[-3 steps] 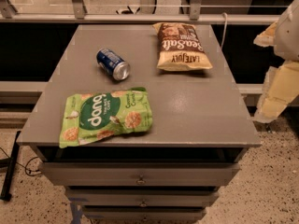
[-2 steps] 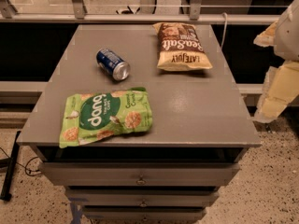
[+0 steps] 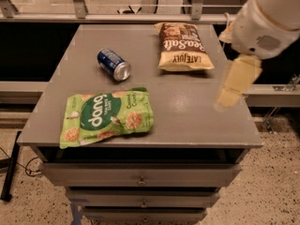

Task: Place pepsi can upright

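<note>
The pepsi can [image 3: 113, 64] is dark blue with silver ends. It lies on its side on the grey table top [image 3: 187, 102], left of centre toward the back, with one silver end facing front right. My gripper [image 3: 233, 84] hangs over the table's right edge, well to the right of the can and apart from it. It holds nothing that I can see. The white arm housing [image 3: 267, 22] is above it at the top right.
A green dang snack bag [image 3: 107, 116] lies flat at the front left. A brown Late July snack bag [image 3: 182, 46] lies at the back, right of the can. Drawers [image 3: 140, 177] sit below the table top. A rail [image 3: 117, 18] runs behind the table.
My arm and gripper have swung left from beside the table to above its right edge. The can and both bags have not moved.
</note>
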You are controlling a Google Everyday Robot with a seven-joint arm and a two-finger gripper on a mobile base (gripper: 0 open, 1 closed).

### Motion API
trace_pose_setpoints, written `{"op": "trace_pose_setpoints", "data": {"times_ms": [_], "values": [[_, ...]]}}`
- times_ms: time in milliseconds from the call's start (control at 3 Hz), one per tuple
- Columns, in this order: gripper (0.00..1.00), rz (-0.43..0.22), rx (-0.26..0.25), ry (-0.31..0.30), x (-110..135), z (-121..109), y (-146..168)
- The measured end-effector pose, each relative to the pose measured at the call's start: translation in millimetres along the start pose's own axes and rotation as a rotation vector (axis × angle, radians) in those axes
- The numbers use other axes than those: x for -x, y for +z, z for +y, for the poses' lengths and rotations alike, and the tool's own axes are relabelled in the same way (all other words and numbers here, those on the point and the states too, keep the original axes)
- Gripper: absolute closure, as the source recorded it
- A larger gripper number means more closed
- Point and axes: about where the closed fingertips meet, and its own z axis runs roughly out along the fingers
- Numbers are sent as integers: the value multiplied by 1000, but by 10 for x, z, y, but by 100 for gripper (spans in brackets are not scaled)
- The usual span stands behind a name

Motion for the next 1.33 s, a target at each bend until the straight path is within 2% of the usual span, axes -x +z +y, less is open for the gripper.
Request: {"op": "trace_pose_setpoints", "data": {"times_ms": [667,1000,1333], "values": [[0,-156,48,-29,1484,-155,729],[0,-183,56,-23,2065,-323,1085],[0,-171,45,12,2486,-621,1455]]}}
